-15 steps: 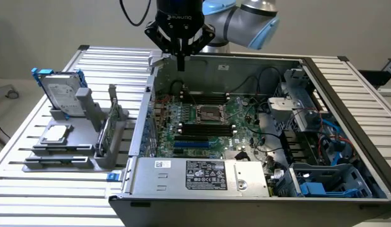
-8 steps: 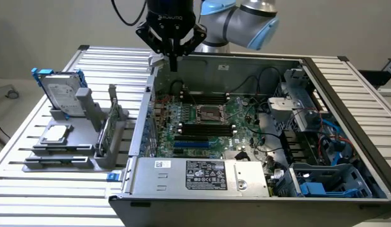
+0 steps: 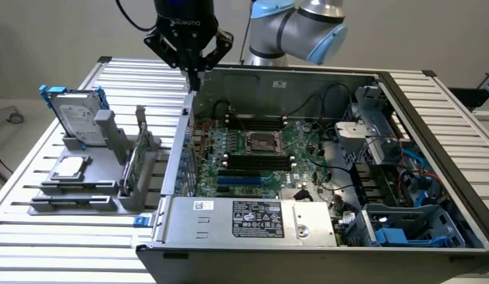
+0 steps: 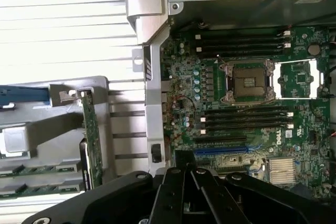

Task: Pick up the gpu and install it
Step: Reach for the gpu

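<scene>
Surface: we see a table (image 3: 63,236) of pale metal slats, with bare strips showing on every side of the load.
Room: a plain grey wall (image 3: 55,35) stands at twelve o'clock in the exterior view.
Computer case (image 3: 434,148): it lies open on the table, with its motherboard (image 3: 260,160) facing up.
Rack (image 3: 110,204): a grey holder at nine o'clock from the case, just beside its side wall.
Gpu (image 3: 132,163) (image 4: 92,135): it stands on edge in the rack slot nearest the case, green board showing, and we see nothing touching it.
Hard drive (image 3: 74,115): upright in a blue frame, at ten o'clock from the gpu.
Gripper (image 3: 195,80) (image 4: 187,170): it hangs over the case's eleven o'clock corner, fingers closed together on nothing, at one o'clock from the gpu and well apart from it.
Arm (image 3: 308,29): grey and light blue, at twelve o'clock behind the case.
In the way: the case's side wall stands between gpu and motherboard; we note blue cables (image 3: 410,165) at three o'clock inside the case.
</scene>
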Tool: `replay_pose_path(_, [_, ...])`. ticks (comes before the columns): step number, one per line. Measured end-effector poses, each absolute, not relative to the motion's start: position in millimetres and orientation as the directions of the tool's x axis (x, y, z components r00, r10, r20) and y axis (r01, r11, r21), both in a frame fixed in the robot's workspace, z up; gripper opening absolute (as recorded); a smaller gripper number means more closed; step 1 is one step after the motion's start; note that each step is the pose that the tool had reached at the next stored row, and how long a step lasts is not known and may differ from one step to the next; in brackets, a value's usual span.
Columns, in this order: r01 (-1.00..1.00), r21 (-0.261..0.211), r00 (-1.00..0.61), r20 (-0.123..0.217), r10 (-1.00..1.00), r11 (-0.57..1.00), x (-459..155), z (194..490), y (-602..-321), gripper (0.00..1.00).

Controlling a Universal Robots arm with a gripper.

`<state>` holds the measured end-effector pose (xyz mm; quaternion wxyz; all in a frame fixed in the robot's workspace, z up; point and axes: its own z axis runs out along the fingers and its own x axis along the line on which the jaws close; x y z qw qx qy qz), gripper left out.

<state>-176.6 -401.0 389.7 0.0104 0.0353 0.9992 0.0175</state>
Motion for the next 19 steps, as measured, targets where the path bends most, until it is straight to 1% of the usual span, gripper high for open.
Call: replay_pose_path(19, [0.070,-0.025,-0.997,-0.024,0.070,0.997,-263,382,-401,0.11])
